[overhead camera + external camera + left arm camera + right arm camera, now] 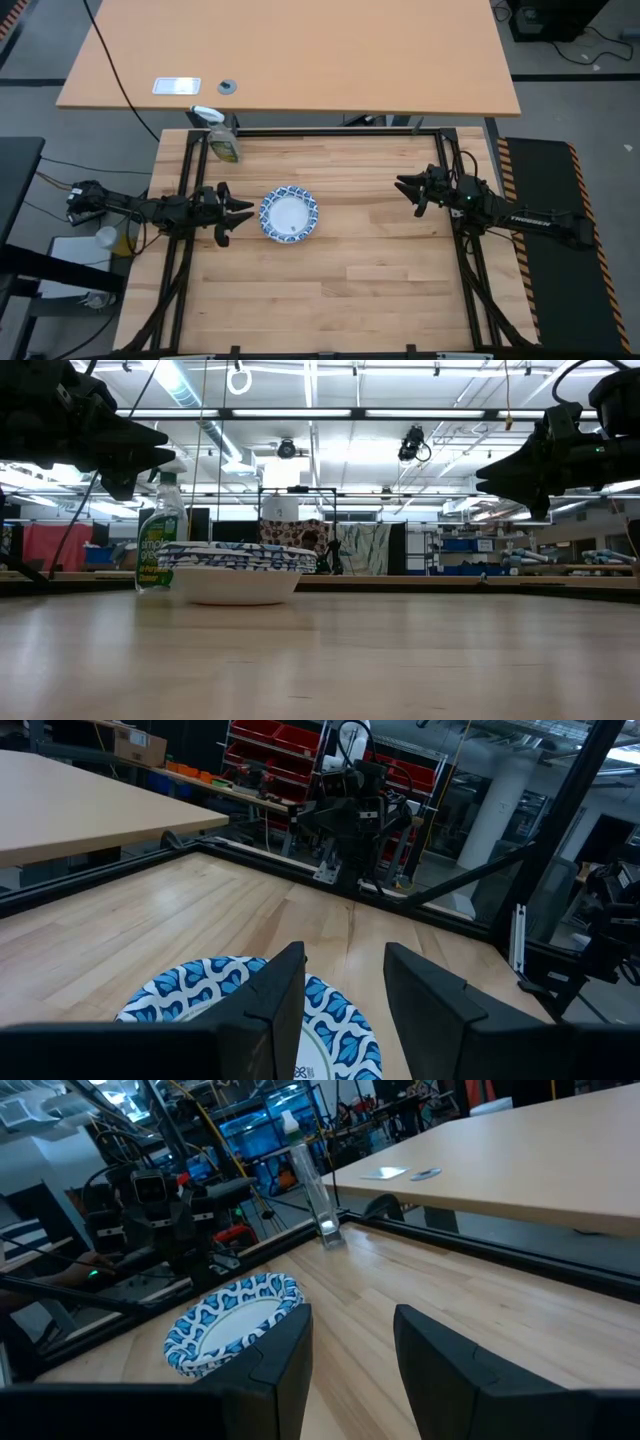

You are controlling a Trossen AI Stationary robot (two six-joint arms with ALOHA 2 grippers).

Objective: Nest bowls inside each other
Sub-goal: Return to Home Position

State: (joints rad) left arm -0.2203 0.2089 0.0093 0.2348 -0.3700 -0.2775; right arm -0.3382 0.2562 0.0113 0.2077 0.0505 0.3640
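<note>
Evidently the shallow white bowls with blue-patterned rims [289, 215] sit nested in one stack on the pale wooden worktop [350, 280]. Left hand [240, 214] hovers just beside them, fingers apart, empty; right hand [408, 195], likewise spread, hangs well apart. Nesting looks done; next, both arms need only retreat home without clipping the stack.

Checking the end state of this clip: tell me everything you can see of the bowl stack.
The bowl stack is one nested pile of shallow round bowls, white in the centre with blue-and-white patterned rims. In the low view, several rims lie closely layered above a plain white base, sitting level. It stands upright on the wooden table, left of centre. Nothing else touches it; the left gripper hovers open beside it, raised above table height.
</note>
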